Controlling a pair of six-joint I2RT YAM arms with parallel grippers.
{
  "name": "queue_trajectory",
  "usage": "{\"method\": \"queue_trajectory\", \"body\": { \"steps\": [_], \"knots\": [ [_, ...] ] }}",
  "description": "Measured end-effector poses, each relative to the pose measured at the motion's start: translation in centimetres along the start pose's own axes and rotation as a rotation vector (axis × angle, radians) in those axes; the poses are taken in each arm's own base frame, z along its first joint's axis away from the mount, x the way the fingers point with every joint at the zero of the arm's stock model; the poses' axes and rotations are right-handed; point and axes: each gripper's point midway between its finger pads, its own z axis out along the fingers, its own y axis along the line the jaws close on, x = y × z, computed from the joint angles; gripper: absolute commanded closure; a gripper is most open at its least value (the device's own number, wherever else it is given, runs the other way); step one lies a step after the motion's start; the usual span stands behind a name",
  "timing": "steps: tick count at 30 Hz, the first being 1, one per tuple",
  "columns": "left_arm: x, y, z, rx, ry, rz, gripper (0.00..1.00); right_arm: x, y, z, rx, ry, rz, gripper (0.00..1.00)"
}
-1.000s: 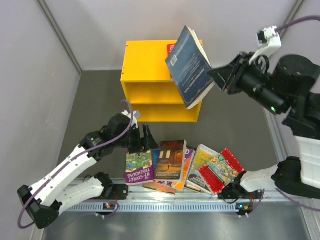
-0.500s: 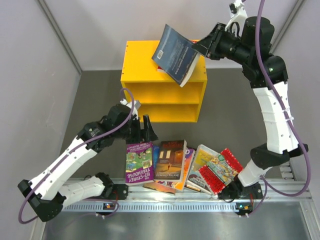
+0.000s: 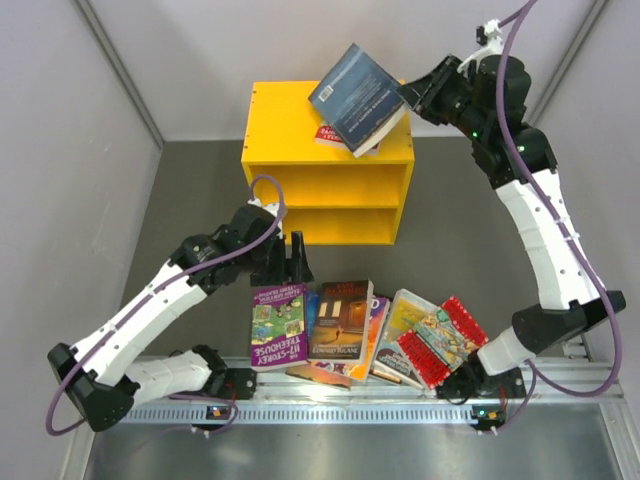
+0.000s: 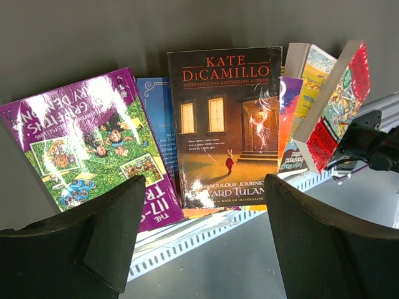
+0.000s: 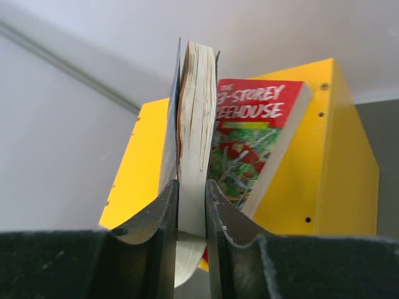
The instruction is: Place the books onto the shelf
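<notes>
The yellow shelf (image 3: 290, 120) stands at the back of the table, open front towards me. My right gripper (image 3: 408, 95) is shut on a dark blue book (image 3: 360, 95), held tilted over the shelf's top right. In the right wrist view the fingers (image 5: 165, 212) clamp the book's page edge (image 5: 196, 106), and a red book (image 5: 255, 143) lies on the shelf top (image 5: 330, 156). Several books lie fanned near the front: purple (image 3: 277, 325), black (image 3: 340, 320), red-edged (image 3: 440, 340). My left gripper (image 3: 285, 265) hangs open just behind the purple book (image 4: 87, 143), with nothing between its fingers.
A slotted metal rail (image 3: 350, 395) runs along the near edge under the books' lower ends. Grey walls close in on the left and right. The right arm's base (image 3: 480, 385) sits beside the red-edged book. The shelf's two compartments (image 3: 325, 185) face the row.
The right arm has shifted the dark blue book a little back and to the left over the shelf's top. The left gripper shifted slightly away from the rail, still open.
</notes>
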Motion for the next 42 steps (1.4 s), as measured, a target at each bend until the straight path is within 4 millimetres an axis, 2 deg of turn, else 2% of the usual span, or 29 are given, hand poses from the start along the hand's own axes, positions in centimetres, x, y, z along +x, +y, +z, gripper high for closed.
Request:
{"method": "queue_trajectory", "body": {
  "steps": [3,5,17,20,27,34,42],
  "knots": [
    [0.1,0.2,0.5,-0.014,0.017,0.007,0.18,0.5,-1.7,1.0,0.094,-0.036,0.032,1.0],
    [0.1,0.3,0.6,-0.016,0.018,0.012,0.18,0.6,-2.0,1.4,0.144,-0.07,0.041,1.0],
    [-0.2,0.8,0.1,-0.035,0.014,0.03,0.18,2.5,0.6,0.2,0.388,-0.251,0.018,1.0],
    [-0.2,1.0,-0.4,-0.041,0.009,0.039,0.18,3.1,-0.5,0.1,0.467,-0.274,0.013,1.0],
    [-0.2,1.7,-1.3,-0.061,0.004,0.069,0.18,3.0,-3.2,0.4,0.598,-0.329,0.009,1.0],
    [-0.3,2.3,-1.9,-0.083,0.004,0.096,0.17,3.7,-4.6,0.8,0.675,-0.346,0.028,1.0],
    [-0.2,3.3,-2.4,-0.119,0.01,0.121,0.17,6.2,-4.7,0.8,0.703,-0.359,0.063,1.0]
  ]
}}
